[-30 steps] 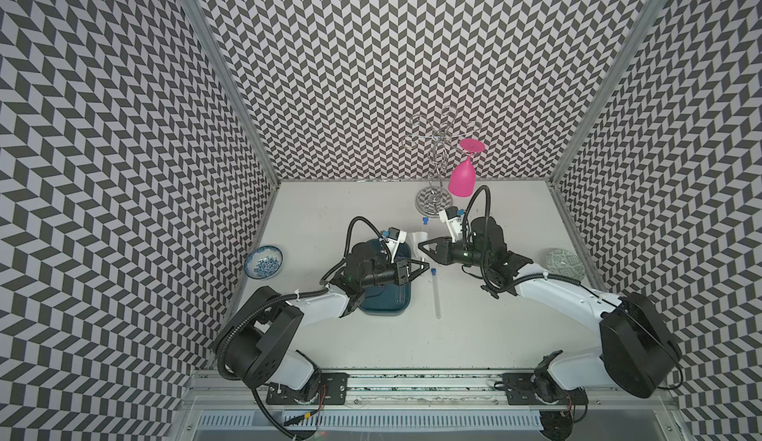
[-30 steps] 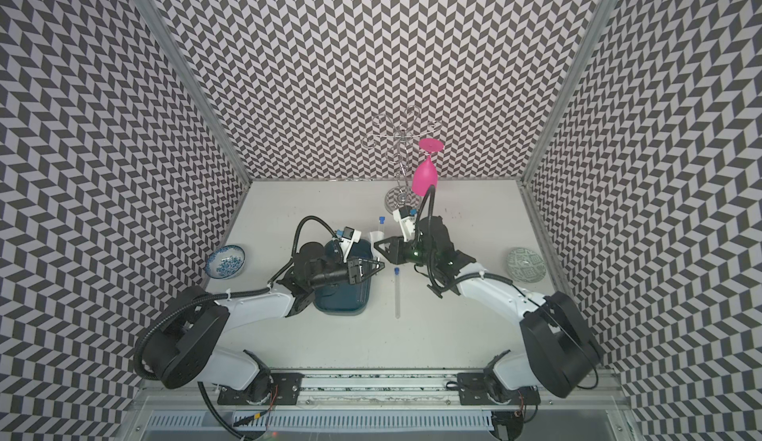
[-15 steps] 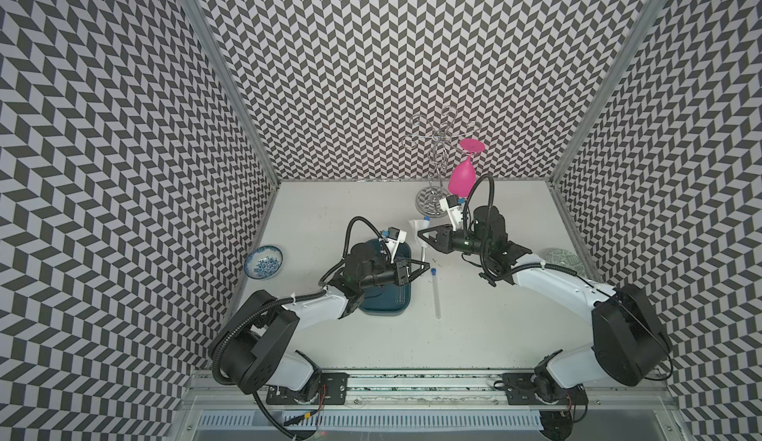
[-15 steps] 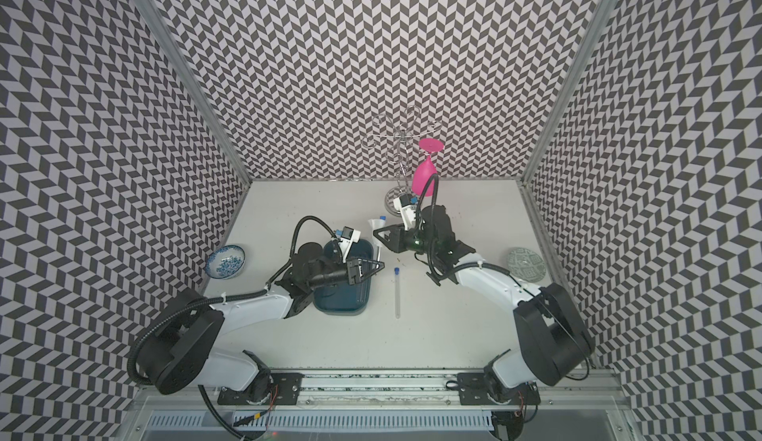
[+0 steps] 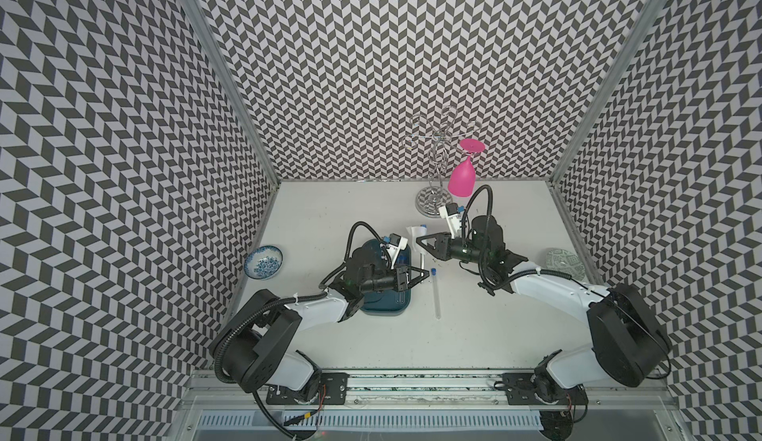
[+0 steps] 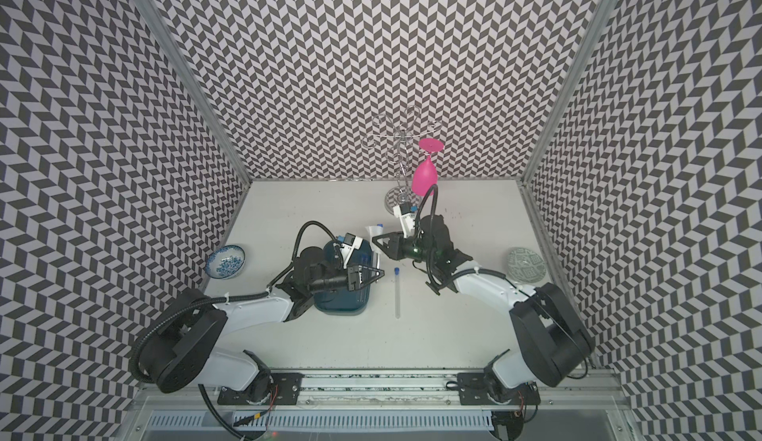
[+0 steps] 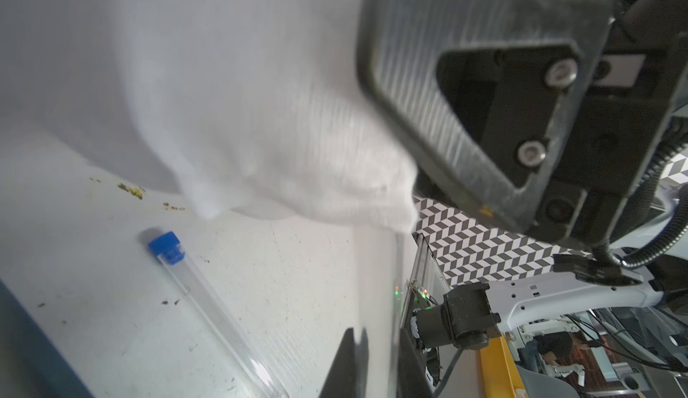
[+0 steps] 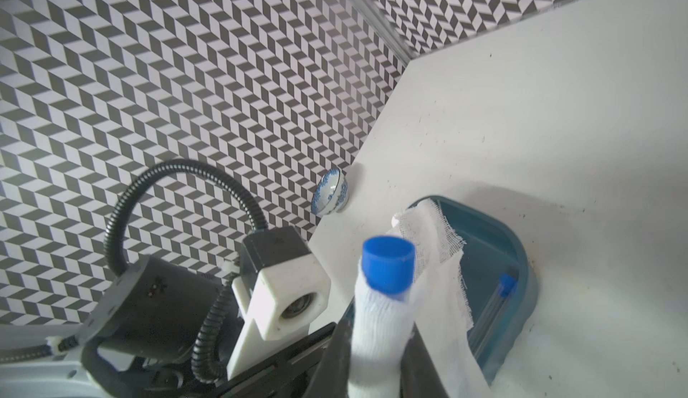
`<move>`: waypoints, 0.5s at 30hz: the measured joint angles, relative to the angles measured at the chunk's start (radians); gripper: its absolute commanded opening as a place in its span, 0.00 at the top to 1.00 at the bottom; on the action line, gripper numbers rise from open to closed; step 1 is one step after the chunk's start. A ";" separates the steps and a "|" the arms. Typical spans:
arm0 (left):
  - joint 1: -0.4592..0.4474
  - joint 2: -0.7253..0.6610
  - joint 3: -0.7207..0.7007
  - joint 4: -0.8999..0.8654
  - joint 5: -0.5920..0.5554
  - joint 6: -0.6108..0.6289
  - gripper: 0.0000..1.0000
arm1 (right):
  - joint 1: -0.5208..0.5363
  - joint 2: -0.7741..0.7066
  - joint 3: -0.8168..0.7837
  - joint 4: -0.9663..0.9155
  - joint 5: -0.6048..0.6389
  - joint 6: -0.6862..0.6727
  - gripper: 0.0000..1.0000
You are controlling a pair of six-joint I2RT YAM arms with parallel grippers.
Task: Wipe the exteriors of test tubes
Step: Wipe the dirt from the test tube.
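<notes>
While pinching the bottom end of the first test tube [image 5: 422,257] in the left gripper [image 5: 424,278], closed tight on the glass, holds it roughly upright above the white table [image 5: 495,327], just past the right edge of the teal tray [image 5: 393,309]. Wraps a white cloth [image 8: 379,321] round the upper part of that tube and clamps it there in the right gripper [image 5: 418,240], drawn nearly closed on cloth and tube together, just below the blue cap [image 8: 388,264]. Lets a loose, frayed flap of the cloth hang toward the tray in the right wrist view. Shows the second test tube [image 5: 436,294] flat on the table, just right of the tray, with its capped end toward the back wall, clear of both grippers. Shows a third test tube [image 8: 491,310] inside the tray, along its right-hand wall; cannot tell the full count there. Renders the held tube only as a pale blur between the dark fingertips [image 7: 348,370] in the left wrist view. Places a chrome wire rack [image 5: 431,204] with an upside-down pink glass [image 5: 462,179] at the back, a blue-patterned bowl [image 5: 264,262] far left, a grey patterned plate [image 5: 565,262] far right.
</notes>
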 measured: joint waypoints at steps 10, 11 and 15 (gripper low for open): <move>0.006 0.004 -0.003 0.003 0.002 -0.008 0.84 | 0.057 -0.034 -0.108 0.043 0.009 0.035 0.80; 0.008 0.004 -0.003 0.008 -0.001 -0.008 0.84 | 0.055 -0.027 -0.093 0.032 0.004 0.031 0.80; 0.024 0.003 -0.002 0.033 -0.014 -0.007 0.84 | 0.029 0.037 0.014 -0.023 -0.037 0.000 0.80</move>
